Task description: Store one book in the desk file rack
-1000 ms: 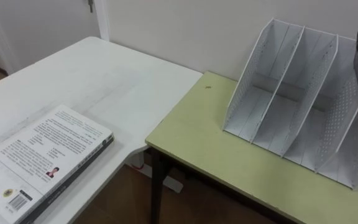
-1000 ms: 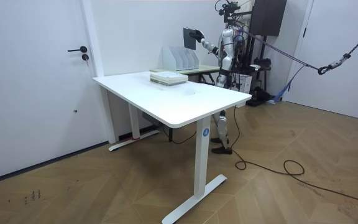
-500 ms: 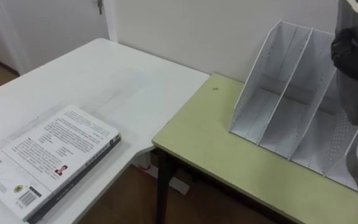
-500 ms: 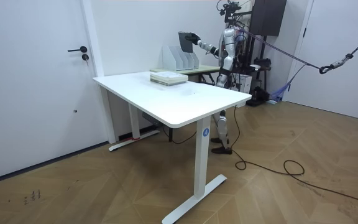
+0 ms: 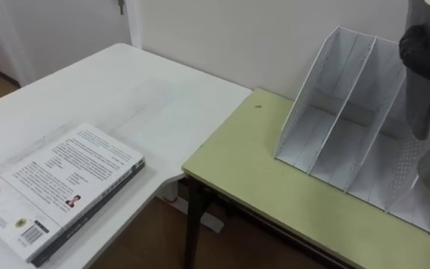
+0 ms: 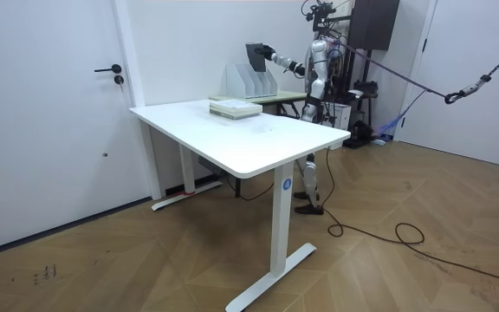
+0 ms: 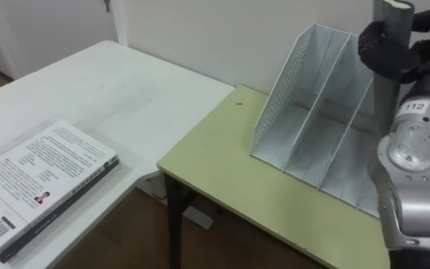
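White tabletop [image 5: 125, 97] at lower left carries a printed book [image 5: 58, 187]; beyond, a green desk [image 5: 252, 172] bears the file rack [image 5: 349, 142]. At upper right, the right hand [image 7: 391, 48] has its fingers curled round a grey book [image 7: 391, 10], upright above the rack.

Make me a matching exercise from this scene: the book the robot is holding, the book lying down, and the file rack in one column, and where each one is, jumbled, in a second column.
Things
1. grey book
2. printed book
3. file rack

Places
A. lying flat on the white desk
B. standing on the green table, compartments empty
C. held upright in the right hand, fingers curled round it

Pairs: 1-C, 2-A, 3-B
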Controlling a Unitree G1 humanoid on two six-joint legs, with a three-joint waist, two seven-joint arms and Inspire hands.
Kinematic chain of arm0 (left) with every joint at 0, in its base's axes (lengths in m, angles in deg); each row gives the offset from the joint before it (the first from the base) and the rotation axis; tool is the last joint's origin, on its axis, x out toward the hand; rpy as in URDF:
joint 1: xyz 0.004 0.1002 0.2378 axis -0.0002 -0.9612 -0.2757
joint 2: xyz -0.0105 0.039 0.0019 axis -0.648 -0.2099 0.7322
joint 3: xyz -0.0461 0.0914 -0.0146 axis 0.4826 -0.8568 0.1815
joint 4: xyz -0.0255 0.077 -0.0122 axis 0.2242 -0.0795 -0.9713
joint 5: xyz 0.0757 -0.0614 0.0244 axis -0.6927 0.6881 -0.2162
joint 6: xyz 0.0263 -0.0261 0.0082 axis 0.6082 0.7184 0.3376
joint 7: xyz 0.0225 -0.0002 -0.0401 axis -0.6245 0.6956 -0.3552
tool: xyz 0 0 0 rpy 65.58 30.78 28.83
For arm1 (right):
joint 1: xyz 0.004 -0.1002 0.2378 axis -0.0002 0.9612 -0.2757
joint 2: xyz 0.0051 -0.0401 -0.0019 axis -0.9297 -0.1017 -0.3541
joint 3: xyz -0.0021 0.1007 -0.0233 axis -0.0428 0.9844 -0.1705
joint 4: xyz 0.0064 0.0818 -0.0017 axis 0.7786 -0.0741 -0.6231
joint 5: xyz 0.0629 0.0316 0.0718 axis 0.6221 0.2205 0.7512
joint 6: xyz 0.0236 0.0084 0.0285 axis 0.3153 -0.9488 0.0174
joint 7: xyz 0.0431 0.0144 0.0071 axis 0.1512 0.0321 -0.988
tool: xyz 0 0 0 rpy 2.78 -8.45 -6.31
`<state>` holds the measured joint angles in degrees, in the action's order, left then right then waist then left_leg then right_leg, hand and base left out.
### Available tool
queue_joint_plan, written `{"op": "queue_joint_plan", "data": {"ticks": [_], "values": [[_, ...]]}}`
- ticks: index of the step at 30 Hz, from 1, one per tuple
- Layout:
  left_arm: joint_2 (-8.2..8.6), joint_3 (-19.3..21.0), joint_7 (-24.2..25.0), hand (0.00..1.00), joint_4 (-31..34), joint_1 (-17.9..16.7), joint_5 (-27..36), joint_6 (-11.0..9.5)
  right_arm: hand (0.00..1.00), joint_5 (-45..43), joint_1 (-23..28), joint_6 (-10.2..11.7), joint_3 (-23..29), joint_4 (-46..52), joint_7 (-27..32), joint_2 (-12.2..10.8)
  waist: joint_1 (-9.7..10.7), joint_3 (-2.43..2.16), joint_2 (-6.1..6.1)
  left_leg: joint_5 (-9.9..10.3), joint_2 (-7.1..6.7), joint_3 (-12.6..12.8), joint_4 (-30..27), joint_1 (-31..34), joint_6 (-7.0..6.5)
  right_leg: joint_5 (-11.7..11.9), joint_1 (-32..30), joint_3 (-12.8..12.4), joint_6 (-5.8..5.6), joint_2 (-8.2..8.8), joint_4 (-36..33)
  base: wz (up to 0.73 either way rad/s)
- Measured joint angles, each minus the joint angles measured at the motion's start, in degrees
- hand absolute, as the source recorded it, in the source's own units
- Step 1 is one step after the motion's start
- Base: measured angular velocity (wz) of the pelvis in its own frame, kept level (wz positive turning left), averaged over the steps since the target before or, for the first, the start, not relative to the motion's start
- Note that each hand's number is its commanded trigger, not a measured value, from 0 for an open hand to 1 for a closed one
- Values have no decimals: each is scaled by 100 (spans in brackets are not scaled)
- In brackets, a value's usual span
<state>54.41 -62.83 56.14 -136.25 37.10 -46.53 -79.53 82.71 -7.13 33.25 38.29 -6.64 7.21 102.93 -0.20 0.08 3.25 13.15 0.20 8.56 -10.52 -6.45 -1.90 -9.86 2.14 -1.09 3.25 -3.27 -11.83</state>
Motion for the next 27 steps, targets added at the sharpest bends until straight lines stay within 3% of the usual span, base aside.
{"op": "queue_joint_plan", "data": {"ticks": [4, 14, 15, 16, 17, 21, 27], "values": [[0, -1, 3, 0, -3, 2, 10, 39, 100, 64, -170, 0, 0, -425, -1, 274, 1, -8, -15, 0, 2, -23, 1, 7, 0, 2, -5, 24, 3, 8, 2, 0], [-13, 7, -26, 0, 27, 4, 6, 243, 100, 522, -182, -110, 13, -822, 78, 469, 165, -42, -62, 0, 1, -91, -74, 89, 0, 2, -22, 175, 6, 36, 17, 5], [-14, 13, -34, 0, 45, 3, 6, 291, 84, 565, -212, -110, 15, -935, 79, 519, 171, -52, -67, 0, 0, -96, -74, 90, 0, 2, -19, 194, 6, 39, 14, 5], [-19, 15, -36, 0, 54, 4, 4, 335, 35, 565, -273, -119, 43, -1073, 80, 528, 190, -57, -71, 0, -2, -116, -78, 94, 0, 2, -19, 213, 6, 42, 12, 7], [-21, 18, -35, 0, 56, 4, 3, 347, 0, 565, -305, -130, 63, -1130, 80, 528, 193, -58, -73, 0, -3, -124, -80, 96, 0, 2, -19, 220, 6, 43, 12, 6], [-47, 59, -43, 0, 189, -40, -5, 441, 0, 720, -356, -250, 188, -1170, 86, 557, 220, -65, -64, 0, -4, -149, -84, 98, 0, 1, -18, 270, 6, 50, 10, 4], [-109, 60, -102, 0, 252, -46, -4, 553, 0, 821, -363, -326, 190, -1171, 109, 792, 212, -67, 22, -1, -4, -162, -84, 95, 1, 2, -7, 283, 6, 78, 7, 0]]}}
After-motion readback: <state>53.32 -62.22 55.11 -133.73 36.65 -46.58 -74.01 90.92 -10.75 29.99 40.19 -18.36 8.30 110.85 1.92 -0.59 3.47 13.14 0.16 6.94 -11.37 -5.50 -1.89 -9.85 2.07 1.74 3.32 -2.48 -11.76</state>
